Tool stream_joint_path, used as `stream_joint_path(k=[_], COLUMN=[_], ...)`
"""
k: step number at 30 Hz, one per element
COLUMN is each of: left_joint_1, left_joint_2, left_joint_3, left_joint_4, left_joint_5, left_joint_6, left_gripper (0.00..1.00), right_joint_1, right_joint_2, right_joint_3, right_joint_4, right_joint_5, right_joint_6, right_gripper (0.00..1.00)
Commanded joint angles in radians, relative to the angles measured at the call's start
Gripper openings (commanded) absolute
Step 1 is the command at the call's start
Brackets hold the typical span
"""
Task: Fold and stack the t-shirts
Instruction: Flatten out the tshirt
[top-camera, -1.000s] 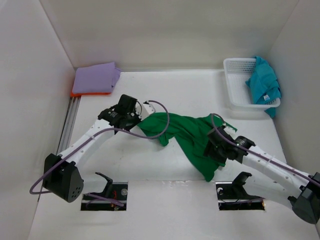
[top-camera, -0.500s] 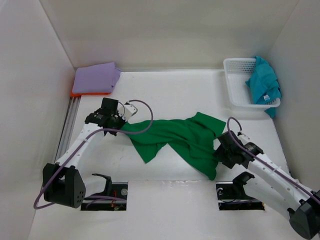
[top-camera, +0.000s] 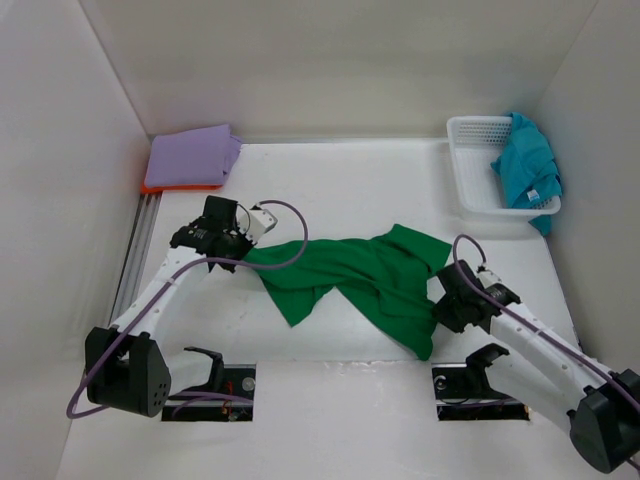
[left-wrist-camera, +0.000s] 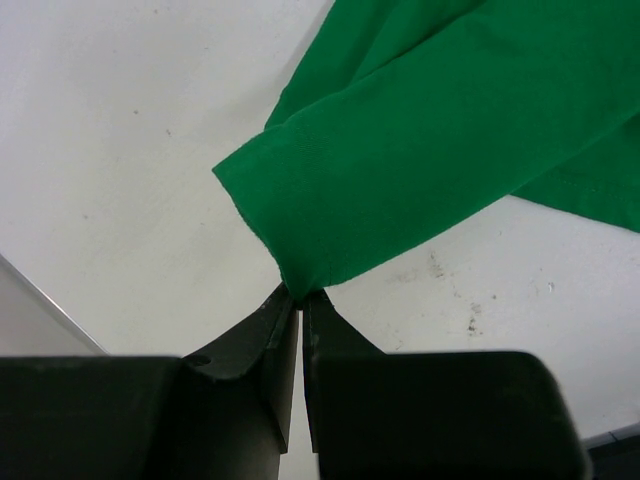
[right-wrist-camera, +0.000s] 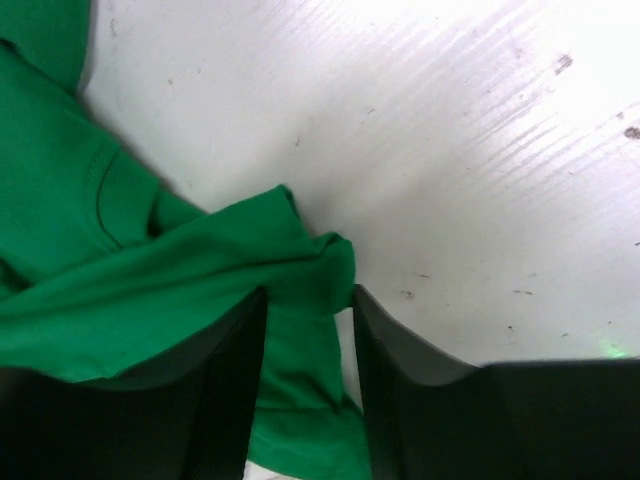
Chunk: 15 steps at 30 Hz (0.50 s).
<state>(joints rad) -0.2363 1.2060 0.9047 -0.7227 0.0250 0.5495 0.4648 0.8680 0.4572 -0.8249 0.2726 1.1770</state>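
The green t-shirt (top-camera: 360, 280) lies stretched and rumpled across the middle of the table. My left gripper (top-camera: 240, 250) is shut on its left corner; the left wrist view shows the green t-shirt (left-wrist-camera: 420, 130) pinched at the tips of the left gripper (left-wrist-camera: 300, 293). My right gripper (top-camera: 440, 300) sits at the shirt's right edge. Its jaws are still apart, straddling a bunched fold of the green t-shirt (right-wrist-camera: 120, 270) in the right gripper (right-wrist-camera: 310, 295). A folded lavender t-shirt (top-camera: 192, 155) rests on an orange one (top-camera: 180, 187) at the back left. The teal t-shirt (top-camera: 525, 165) hangs over the basket.
A white mesh basket (top-camera: 470, 170) stands at the back right against the wall. A metal rail (top-camera: 140, 240) runs along the left wall. White walls enclose the table on three sides.
The left gripper has pulled the shirt's corner left, spreading the cloth out. The right arm moved right and nearer, and its jaws have narrowed around the fold.
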Motion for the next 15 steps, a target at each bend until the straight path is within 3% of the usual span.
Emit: stream_joint_path(k=[1,5,10,15], left_joint_1=[-0.002,0.001,0.009,0.016], left_joint_2=[-0.022,-0.017,-0.010,0.036], left_joint_3=[0.005,0.003,0.013,0.065], left_joint_4=[-0.001,-0.001,0.011,0.061], left_joint_5=[0.027,0.027,0.027,0.029], left_joint_6=[-0.010,-0.010,-0.014,-0.007], left_gripper=[0.04,0.04,0.03,0.02], right_joint_1=[-0.012,-0.018,-0.025,-0.096], right_joint_2=[-0.001,0.000,0.017,0.109], right_joint_3=[-0.003,0.012,0.109,0.305], right_joint_4=[0.059,0.072,0.035,0.090], right_joint_5=[0.020,0.020,0.071,0.108], right_joint_6=[0.010,0.006,-0.066,-0.256], right_gripper=[0.35,0.02,0.00,0.00])
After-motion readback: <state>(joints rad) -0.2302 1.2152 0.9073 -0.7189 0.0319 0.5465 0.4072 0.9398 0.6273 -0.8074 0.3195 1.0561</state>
